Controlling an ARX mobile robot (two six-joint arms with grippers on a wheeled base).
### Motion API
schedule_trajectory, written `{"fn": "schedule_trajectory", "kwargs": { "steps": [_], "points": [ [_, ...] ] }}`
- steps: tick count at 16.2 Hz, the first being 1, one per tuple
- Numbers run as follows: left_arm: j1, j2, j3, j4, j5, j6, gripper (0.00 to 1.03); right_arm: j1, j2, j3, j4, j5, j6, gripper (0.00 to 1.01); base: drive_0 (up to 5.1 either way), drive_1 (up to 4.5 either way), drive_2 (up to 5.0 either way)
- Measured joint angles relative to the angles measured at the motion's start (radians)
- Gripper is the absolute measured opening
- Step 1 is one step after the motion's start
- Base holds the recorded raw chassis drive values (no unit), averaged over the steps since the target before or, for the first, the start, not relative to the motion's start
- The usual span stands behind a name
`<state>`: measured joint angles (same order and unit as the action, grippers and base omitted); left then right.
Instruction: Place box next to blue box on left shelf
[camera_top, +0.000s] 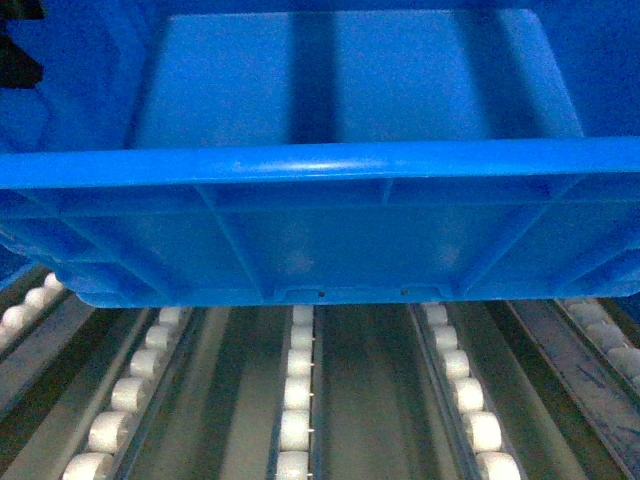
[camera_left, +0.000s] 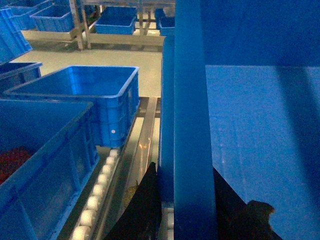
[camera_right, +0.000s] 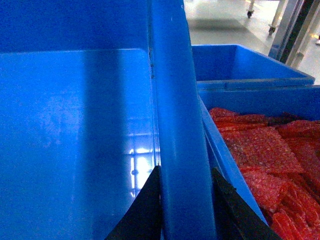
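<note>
— Where's the box (camera_top: 330, 220)?
— Bright blue, open-topped, empty, level; its near end overhangs the left shelf (camera_top: 300, 420) and its white rollers.
— And the rims?
— Each side rim sits between a pair of black jaws.

The left shelf (camera_top: 300, 420) (white roller tracks) is below the held-up box (camera_top: 320, 230) and carries neighbouring blue crates (camera_left: 95, 100).

No readable text, label, brand, number or sign shows anywhere.
</note>
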<state>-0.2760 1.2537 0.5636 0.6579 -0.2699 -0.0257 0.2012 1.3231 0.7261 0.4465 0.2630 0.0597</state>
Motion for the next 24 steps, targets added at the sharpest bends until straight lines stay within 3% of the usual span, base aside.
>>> {"fn": "schedule_trajectory", "kwargs": {
  "steps": [22,23,24],
  "points": [
    [0.000,0.000,0.000,0.000,0.000,0.000,0.17,0.000,0.000,0.000,0.000,0.000,0.000,0.20,0.1,4.41,-4.2],
    [0.000,0.000,0.000,-0.002,0.000,0.001,0.17,0.000,0.000,0.000,-0.006,0.008,-0.003,0.20,0.1,4.41,-4.2],
    [0.000,-0.011,0.016,-0.083,0.008,0.016,0.17,0.017,0.000,0.003,-0.028,0.078,-0.031,0.20,0.1,4.41,-4.2]
  ]
}}
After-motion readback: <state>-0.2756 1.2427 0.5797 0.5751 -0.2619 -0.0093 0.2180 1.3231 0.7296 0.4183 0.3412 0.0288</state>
